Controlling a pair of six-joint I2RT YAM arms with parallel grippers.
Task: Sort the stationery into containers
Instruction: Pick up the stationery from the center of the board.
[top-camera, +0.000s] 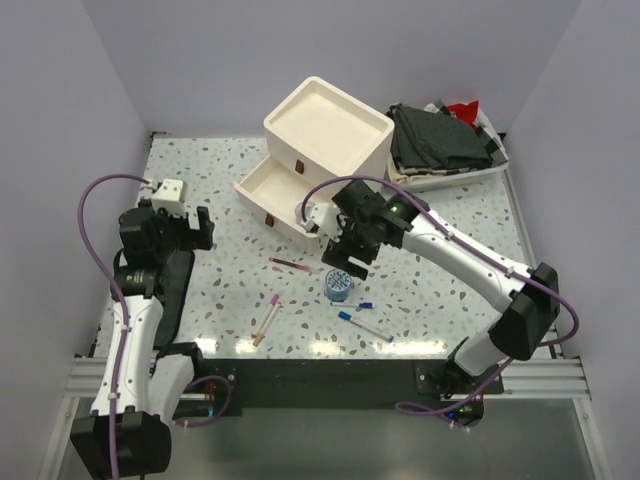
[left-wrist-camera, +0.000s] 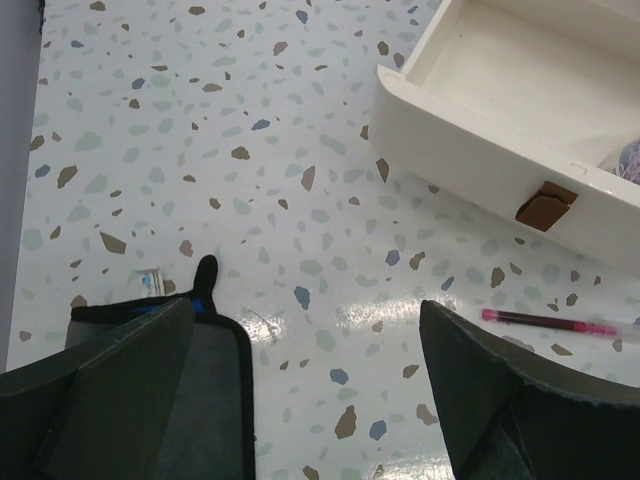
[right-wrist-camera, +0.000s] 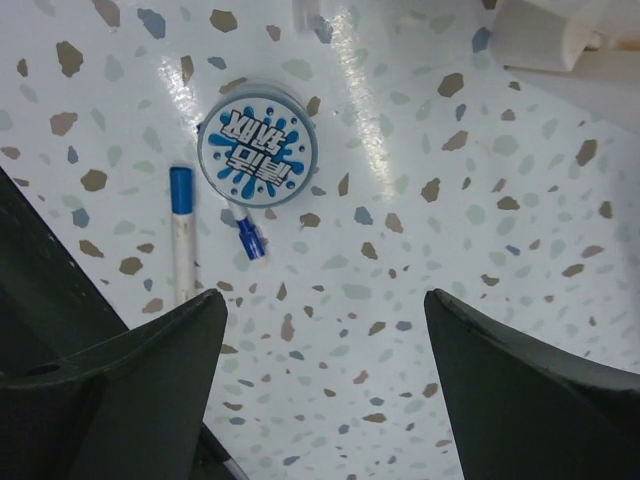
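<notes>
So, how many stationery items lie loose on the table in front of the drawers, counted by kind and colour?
Blue tape roll: 1
White pens with blue caps: 2
Maroon pen: 1
Pink pens: 2
Total: 6

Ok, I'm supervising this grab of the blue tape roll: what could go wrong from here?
The right gripper hangs open near the blue tape roll. A small blue piece and a white pen lie right beside the roll, so closing fingers might catch or scatter them. The roll lies flat on the glossy table and could slide away instead of being gripped. The open drawer stands close; a lift might clip its front wall.
</notes>
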